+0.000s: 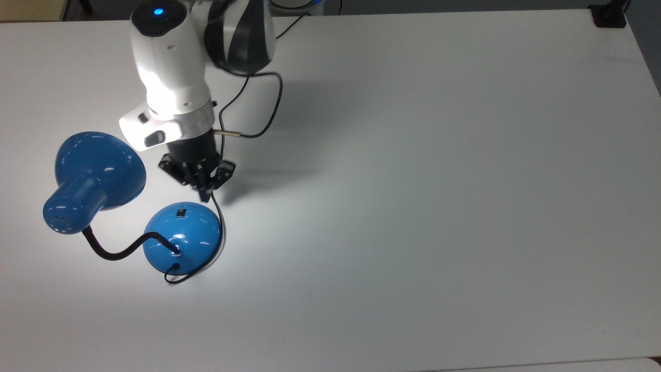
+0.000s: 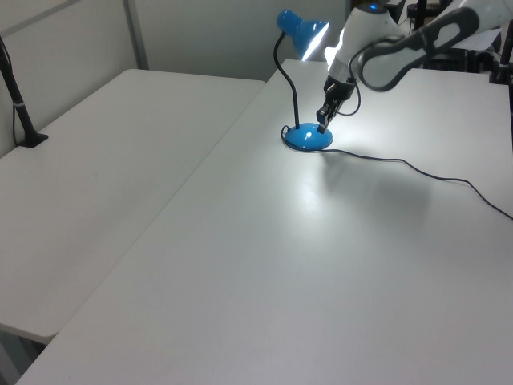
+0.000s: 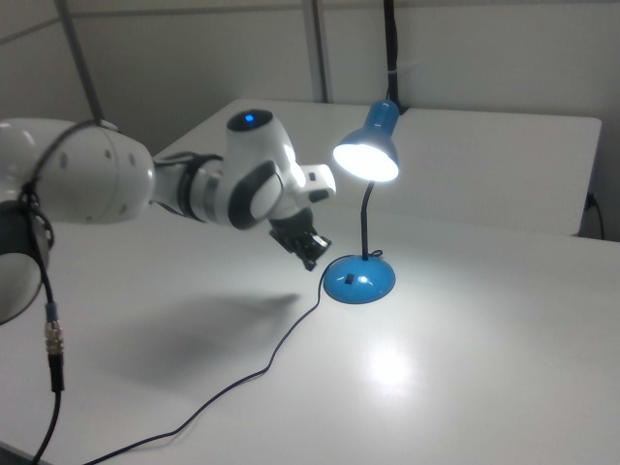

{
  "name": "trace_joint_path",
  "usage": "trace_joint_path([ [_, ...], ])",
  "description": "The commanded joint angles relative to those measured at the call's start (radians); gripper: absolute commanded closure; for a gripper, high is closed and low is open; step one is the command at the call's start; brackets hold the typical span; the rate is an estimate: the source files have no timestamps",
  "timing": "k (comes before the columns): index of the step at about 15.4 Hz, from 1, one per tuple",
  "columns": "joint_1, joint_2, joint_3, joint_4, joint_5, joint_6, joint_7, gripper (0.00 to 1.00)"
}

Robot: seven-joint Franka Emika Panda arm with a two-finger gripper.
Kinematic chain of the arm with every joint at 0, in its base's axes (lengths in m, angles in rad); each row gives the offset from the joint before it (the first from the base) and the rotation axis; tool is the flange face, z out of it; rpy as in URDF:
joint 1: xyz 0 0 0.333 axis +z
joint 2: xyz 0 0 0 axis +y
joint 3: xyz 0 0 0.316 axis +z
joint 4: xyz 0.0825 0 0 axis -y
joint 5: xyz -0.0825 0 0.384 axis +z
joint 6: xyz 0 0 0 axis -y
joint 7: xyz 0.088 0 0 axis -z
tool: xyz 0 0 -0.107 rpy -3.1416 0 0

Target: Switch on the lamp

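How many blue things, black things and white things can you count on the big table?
Blue: 1, the lamp
Black: 2, the gripper and the lamp's cord
White: 1, the robot arm
Total: 4

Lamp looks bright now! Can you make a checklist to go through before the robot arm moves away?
1. Lamp lit: ok, the shade glows and a bright spot lies on the table.
2. Tool off the switch: ok, it hangs beside the base, not touching.
3. Tool empty: ok, its fingers are shut on nothing.
4. Base flat on the table: ok.
5. Cord away from the tool: cannot tell, in the top view it runs right under the tool tip.
6. Shade out of the arm's way: ok in the top view, to the top view's left of the arm.
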Motion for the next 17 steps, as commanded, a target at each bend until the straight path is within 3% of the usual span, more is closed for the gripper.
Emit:
trace_joint_path([
  [1, 0.028, -0.147, 0.046, -0.031, -0.012, -0.246, -0.017, 1.00],
  [4, 0.126, -0.277, 0.046, -0.026, -0.013, -0.407, -0.020, 1.00],
  [7, 0.175, -0.377, 0.040, -0.026, -0.012, -0.529, -0.015, 1.00],
  [10, 0.175, -0.394, 0.040, 0.017, -0.012, -0.664, -0.013, 1.00],
  [17, 0.160, -0.396, 0.008, 0.044, 0.008, -0.675, -0.012, 0.92],
])
